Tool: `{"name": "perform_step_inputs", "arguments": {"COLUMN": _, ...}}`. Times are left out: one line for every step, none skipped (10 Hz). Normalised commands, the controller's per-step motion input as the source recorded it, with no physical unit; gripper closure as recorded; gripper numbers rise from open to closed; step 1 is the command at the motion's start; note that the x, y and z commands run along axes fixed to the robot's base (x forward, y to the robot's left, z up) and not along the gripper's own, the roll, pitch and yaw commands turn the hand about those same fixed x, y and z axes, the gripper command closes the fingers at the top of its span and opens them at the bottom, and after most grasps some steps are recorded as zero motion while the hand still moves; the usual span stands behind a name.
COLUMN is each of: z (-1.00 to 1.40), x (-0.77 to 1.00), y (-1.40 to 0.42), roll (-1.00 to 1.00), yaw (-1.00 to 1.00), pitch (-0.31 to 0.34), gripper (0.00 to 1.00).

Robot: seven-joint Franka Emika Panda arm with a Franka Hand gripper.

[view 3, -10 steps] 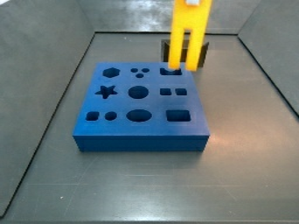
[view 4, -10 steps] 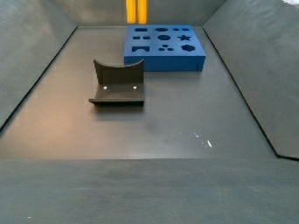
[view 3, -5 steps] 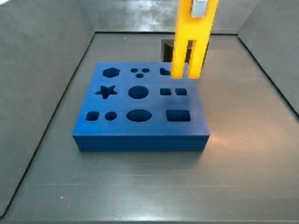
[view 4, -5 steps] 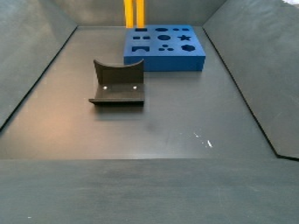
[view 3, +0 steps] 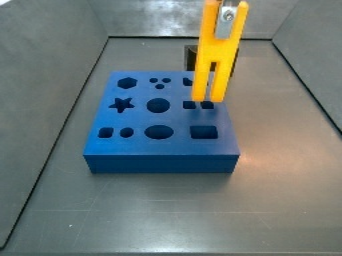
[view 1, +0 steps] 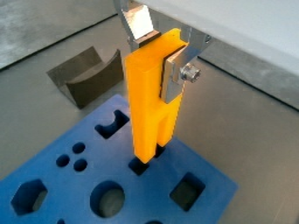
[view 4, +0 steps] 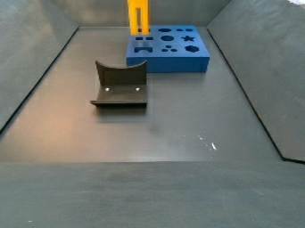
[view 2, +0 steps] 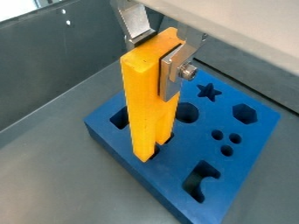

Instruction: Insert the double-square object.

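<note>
1. The double-square object stands upright over the blue block; I see its prong tips at the twin square holes.
2. The block sits on the grey surface, close to the fixture.
3. The gripper holds the bar's top, its fingers pinching it.

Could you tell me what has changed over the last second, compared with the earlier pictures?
The gripper, still shut on the double-square object, has carried it forward over the blue block and lowered it; in a side view its prong tips now reach the paired square holes. Nothing was released. The blue block and the dark grey notched block stayed put.
</note>
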Motion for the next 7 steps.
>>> {"name": "perform_step_inputs", "arguments": {"z": -0.17, "x": -0.12, "y": -0.09, "roll": 0.03, "yaw": 0.10, "pitch": 0.000, "gripper": 1.00}}
{"name": "perform_step_inputs", "arguments": {"z": -0.16, "x": -0.13, "y": 0.00, "roll": 0.03, "yaw": 0.11, "pitch": 0.000, "gripper": 1.00}}
{"name": "perform_step_inputs", "arguments": {"z": -0.13, "x": -0.09, "y": 0.04, "roll": 0.00, "yaw": 0.08, "pitch": 0.000, "gripper": 1.00}}
{"name": "perform_step_inputs", "arguments": {"z": -0.12, "x": -0.03, "y": 0.03, "roll": 0.00, "yaw": 0.04, "pitch": 0.000, "gripper": 1.00}}
{"name": "perform_step_inputs", "arguments": {"z": -0.12, "x": 0.00, "y": 0.00, "roll": 0.00, "yaw": 0.03, "pitch": 0.000, "gripper": 1.00}}
{"name": "perform_step_inputs", "arguments": {"z": -0.14, "x": 0.00, "y": 0.00, "roll": 0.00, "yaw": 0.04, "pitch": 0.000, "gripper": 1.00}}
{"name": "perform_step_inputs", "arguments": {"z": -0.14, "x": 0.06, "y": 0.00, "roll": 0.00, "yaw": 0.04, "pitch": -0.006, "gripper": 1.00}}
